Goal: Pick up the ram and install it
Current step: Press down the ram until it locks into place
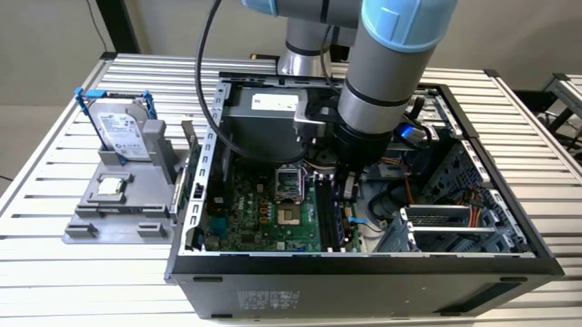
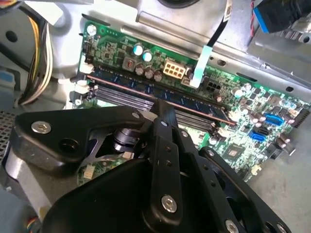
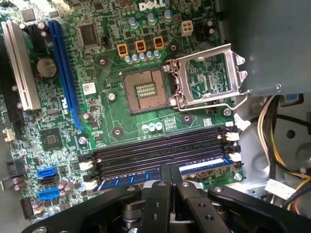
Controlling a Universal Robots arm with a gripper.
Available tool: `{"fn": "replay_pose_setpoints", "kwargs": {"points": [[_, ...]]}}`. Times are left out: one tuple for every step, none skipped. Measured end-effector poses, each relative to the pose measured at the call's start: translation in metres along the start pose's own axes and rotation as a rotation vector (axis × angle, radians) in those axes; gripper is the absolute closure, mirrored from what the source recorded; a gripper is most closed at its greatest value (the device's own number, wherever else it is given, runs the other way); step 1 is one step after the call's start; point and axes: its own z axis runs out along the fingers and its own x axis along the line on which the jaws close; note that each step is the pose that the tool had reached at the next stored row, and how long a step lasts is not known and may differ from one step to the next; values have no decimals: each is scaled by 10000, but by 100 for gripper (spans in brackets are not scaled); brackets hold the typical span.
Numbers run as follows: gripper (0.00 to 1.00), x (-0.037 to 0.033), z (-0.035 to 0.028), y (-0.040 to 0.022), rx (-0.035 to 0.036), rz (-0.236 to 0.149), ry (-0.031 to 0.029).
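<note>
First wrist view: the ram [image 3: 146, 178], a thin stick with a blue label, stands edge-down in the outermost of the black memory slots [image 3: 160, 151] on the green motherboard [image 3: 107, 111]. The gripper [image 3: 170, 180] has its black fingers pressed together on the stick's top edge. Exterior view: the open metal computer case [image 1: 364, 262] holds the board. Beside it, a grey moulded holder [image 1: 118, 204] carries a silver hard drive [image 1: 123, 133] and a square processor chip [image 1: 111, 185].
</note>
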Motion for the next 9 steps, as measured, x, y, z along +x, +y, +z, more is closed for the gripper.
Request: {"fn": "replay_pose_setpoints", "kwargs": {"points": [[100,8,0,-2,-27,-16,14],[100,14,0,-8,-67,-34,25],[100,16,1,-17,-103,-62,36],[100,15,1,-31,-116,-109,41],[100,14,2,-43,-117,-160,43],[100,11,2,-55,-117,-247,48],[100,10,4,-60,-117,-331,50],[100,10,4,-60,-117,-346,50],[100,10,4,-60,-117,-346,50]]}}
